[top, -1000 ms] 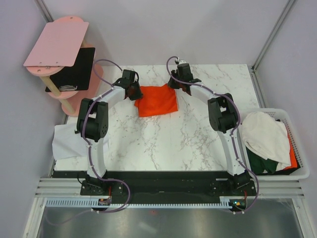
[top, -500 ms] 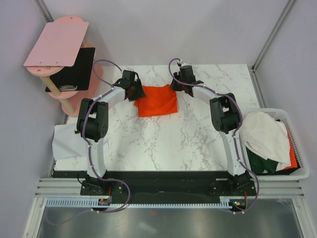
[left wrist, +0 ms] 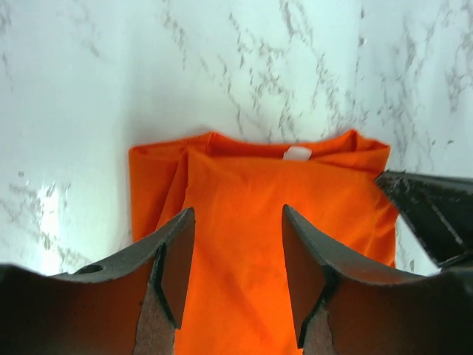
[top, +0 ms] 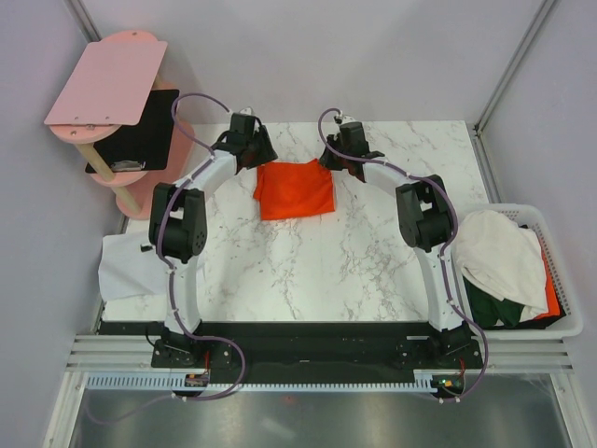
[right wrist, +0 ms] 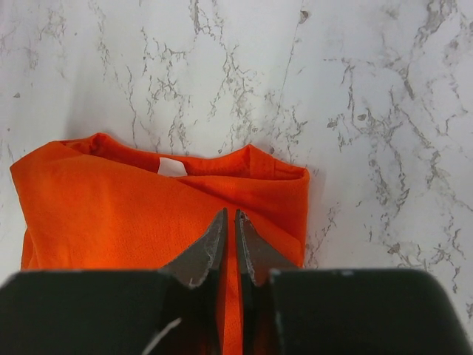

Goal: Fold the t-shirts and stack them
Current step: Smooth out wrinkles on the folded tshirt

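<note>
A bright orange-red t-shirt (top: 297,189) lies folded into a rough square at the far middle of the marble table. Its collar edge and white label face away from the arms. My left gripper (top: 256,159) hovers over the shirt's far left part. In the left wrist view this gripper (left wrist: 238,214) is open, with only flat orange cloth (left wrist: 244,185) showing between its fingers. My right gripper (top: 338,161) sits at the shirt's far right corner. In the right wrist view it (right wrist: 228,216) is pinched almost shut on the orange fabric (right wrist: 111,214), and creases run to its tips.
A white basket (top: 562,280) at the right edge holds a white t-shirt (top: 504,257) over dark green (top: 485,303) and orange cloth. More white cloth (top: 131,266) lies at the table's left edge. A pink stand (top: 107,79) with a black panel (top: 140,131) stands at the back left.
My left gripper has opened, let go of the shirt's far left corner and moved up and toward the far side. The right gripper has barely shifted.
</note>
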Motion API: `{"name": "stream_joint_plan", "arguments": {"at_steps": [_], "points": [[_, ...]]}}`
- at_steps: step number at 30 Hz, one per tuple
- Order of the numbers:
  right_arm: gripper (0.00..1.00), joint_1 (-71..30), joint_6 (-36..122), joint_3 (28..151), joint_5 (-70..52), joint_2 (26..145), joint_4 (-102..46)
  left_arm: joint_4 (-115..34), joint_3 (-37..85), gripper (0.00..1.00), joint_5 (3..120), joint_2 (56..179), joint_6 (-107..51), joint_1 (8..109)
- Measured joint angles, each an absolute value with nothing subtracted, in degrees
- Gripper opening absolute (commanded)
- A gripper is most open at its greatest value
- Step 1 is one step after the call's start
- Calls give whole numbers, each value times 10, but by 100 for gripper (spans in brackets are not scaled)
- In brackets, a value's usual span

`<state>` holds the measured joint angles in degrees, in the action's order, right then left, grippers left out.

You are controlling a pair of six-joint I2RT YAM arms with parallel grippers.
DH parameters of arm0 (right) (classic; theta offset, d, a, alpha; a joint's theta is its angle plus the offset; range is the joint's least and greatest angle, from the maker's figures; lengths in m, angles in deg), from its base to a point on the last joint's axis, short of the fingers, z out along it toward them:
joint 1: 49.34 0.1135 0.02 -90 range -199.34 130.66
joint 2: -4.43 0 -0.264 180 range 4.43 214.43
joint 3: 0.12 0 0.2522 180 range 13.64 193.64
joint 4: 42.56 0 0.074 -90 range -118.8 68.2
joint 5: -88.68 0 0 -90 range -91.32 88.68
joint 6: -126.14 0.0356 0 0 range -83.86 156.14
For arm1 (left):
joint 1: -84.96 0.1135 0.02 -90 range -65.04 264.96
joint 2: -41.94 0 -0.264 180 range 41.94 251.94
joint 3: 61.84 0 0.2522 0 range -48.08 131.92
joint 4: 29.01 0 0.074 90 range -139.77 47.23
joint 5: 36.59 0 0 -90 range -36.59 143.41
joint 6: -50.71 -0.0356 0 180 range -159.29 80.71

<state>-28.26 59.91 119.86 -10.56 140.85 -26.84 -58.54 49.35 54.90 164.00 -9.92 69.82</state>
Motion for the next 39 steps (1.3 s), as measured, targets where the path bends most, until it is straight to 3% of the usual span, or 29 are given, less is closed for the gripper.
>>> {"name": "stream_joint_plan", "arguments": {"at_steps": [7, 23, 26, 27, 29, 30, 39], "points": [[15, -285, 599, 1185, -109, 1408, -280, -590, 560, 55, 549, 1692, -100, 698], [15, -292, 605, 1156, -119, 1380, -298, -606, 550, 55, 514, 1706, -111, 698], [15, -293, 608, 1154, -120, 1380, -302, -606, 545, 47, 514, 1706, -112, 698], [15, -293, 608, 1153, -121, 1380, -303, -606, 545, 34, 514, 1706, -112, 698], [16, -293, 609, 1151, -122, 1380, -305, -602, 545, 17, 514, 1706, -112, 698], [15, -293, 610, 1150, -123, 1379, -306, -601, 545, 2, 515, 1706, -113, 698], [17, -293, 609, 1134, -134, 1373, -306, -585, 533, 2, 504, 1706, -116, 698]]}}
